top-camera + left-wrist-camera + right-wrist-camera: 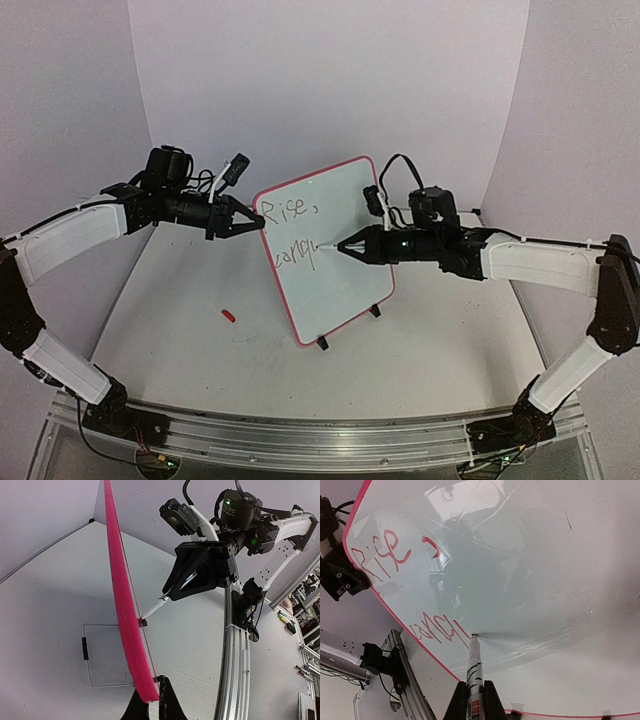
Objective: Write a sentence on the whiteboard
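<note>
The whiteboard (345,250) stood nearly upright on its small black feet (323,344) at the middle of the tabletop (430,345), its face turned toward the right arm. The left gripper (256,222) was clenched on the board's left rim, apparently so that the board would not slide or tip under the pressure of writing. From the right, the right gripper (350,246) grasped a marker (331,245) and held it roughly level, with its tip touching the white surface just past the last letter.

The sentence (292,214) was only partly written. "Rise," ran along the upper left of the board, and a second line below it read about as far as "conqu". By that measure the task looked roughly half done, and the stroke in hand appeared to belong to the word "conquer".

A small red cap (229,315) lay on the tabletop to the left of the board, well apart from both arms. It was probably the marker's own.
</note>
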Tool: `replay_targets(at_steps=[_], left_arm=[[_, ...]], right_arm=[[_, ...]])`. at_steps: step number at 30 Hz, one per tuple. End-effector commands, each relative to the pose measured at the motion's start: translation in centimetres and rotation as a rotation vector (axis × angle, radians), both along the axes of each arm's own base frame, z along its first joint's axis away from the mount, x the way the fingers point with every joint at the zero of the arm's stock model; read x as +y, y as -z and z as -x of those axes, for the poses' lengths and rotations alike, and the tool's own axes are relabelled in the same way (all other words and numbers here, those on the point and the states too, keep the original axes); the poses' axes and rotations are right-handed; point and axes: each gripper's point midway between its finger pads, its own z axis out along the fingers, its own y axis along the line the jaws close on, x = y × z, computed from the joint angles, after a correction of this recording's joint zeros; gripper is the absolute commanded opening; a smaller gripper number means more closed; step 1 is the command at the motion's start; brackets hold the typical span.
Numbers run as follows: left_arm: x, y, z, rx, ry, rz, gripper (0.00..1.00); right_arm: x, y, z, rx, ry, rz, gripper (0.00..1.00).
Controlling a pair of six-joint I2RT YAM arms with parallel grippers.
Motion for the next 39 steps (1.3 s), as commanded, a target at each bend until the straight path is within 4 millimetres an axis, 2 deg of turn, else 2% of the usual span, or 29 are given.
replay_targets(at_steps=[1,12,22,27,32,39], left_arm=[[-0.5,4.5,2.3,0.130,0.065,-0.107,0.00],[-0.6,4.6,2.3,0.131,0.065,-0.107,0.00],[-0.5,4.5,2.4,0.131,0.065,-0.108,0.00],[-0.5,4.5,2.4,0.131,0.065,-0.108,0.00],[-0.5,4.5,2.4,0.130,0.065,-0.108,0.00],[-0.5,4.4,2.4,0.129,0.065,-0.107,0.00]], right_arm=[[-0.4,-4.5,-1.4,-0.104,0.048,-0.052,0.00],[-0.3,-5.0,-1.5,-0.120,0.044,-0.057,0.00],[-0.8,-1.7,-0.9,-0.050,0.050,-0.018,0.00],[-1.2,-0.7,-0.6,-0.033,0.059,-0.006,0.00],[-1.7,-1.4,-0.9,-0.053,0.091,-0.007,0.00],[-1.7,-4.2,-0.5,-0.101,0.074,-0.049,0.00]])
